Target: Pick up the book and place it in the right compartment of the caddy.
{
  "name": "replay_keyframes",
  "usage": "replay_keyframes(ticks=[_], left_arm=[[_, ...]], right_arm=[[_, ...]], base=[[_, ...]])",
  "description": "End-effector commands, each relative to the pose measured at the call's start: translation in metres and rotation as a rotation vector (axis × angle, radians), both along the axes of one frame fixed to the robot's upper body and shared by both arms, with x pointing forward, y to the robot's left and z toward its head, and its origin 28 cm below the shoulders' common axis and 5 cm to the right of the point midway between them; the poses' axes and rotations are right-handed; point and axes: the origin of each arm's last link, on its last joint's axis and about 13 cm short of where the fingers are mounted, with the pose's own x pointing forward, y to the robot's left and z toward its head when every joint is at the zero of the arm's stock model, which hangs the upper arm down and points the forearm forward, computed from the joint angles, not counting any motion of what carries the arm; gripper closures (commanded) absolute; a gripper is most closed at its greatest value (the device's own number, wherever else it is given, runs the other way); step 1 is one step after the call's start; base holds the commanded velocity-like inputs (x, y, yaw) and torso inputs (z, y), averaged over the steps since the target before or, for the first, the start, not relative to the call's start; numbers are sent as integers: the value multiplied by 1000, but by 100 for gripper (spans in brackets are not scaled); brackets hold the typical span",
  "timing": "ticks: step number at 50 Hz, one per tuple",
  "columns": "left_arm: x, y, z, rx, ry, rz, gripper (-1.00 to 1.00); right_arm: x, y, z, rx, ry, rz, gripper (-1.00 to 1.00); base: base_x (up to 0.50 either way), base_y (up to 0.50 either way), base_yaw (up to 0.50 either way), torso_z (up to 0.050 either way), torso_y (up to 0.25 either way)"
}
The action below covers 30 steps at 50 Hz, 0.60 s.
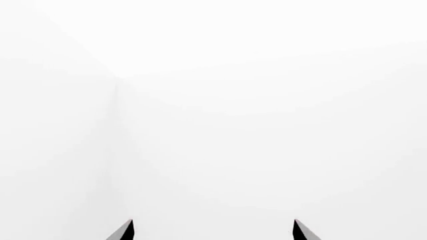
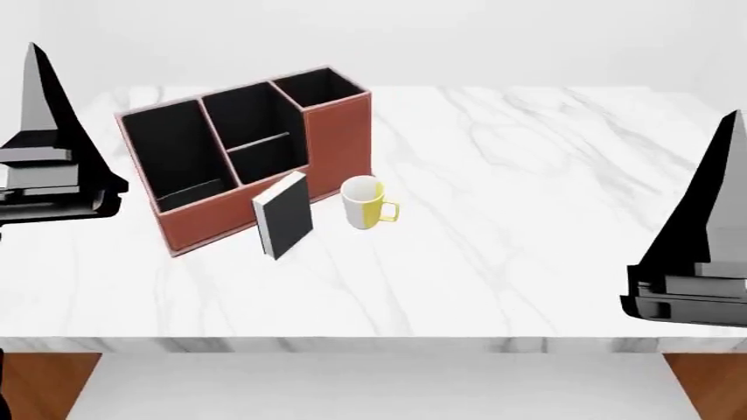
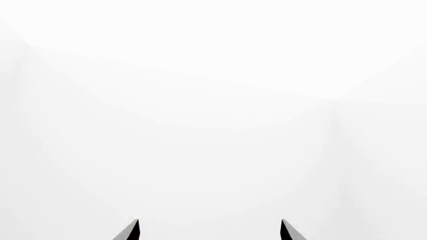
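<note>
Dark grey-black covers and a white strip of page edges mark the book, a small thin hardcover standing upright on the white marble tabletop. It leans slightly, just in front of the caddy, at about 7 o'clock from the tall end section and close against the caddy's front wall; whether they touch cannot be told. A white mug with a yellow handle stands just beside the book at its 3 o'clock.

Red-brown outside with pale stitched edges and black inside, the caddy has four sections. The right compartment is the squarish end one at about 1 o'clock from the book, and its floor is hidden by its own walls.

No title, label or writing can be read on the book, mug or caddy.

In the head view the left end effector and the right end effector are cut off by the frame edges, well apart from the book. Each wrist view shows only two dark fingertips spread apart against blank white, holding nothing.
</note>
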Motion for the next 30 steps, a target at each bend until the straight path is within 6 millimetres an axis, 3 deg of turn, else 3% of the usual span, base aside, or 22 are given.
replay_keyframes(ticks=[1,14,30], left_arm=[[0,0,0,-5,1,2,-100],[0,-2,0,-4,2,-10,-100],[0,-3,1,-2,0,-12,-100]], right_arm=[[-1,0,0,-10,-5,4,-100],[-2,0,0,-14,-23,13,-100],[-4,0,0,-18,-36,19,-100]], base=[[0,0,0,0,0],[22,0,0,0,0],[490,0,0,0,0]])
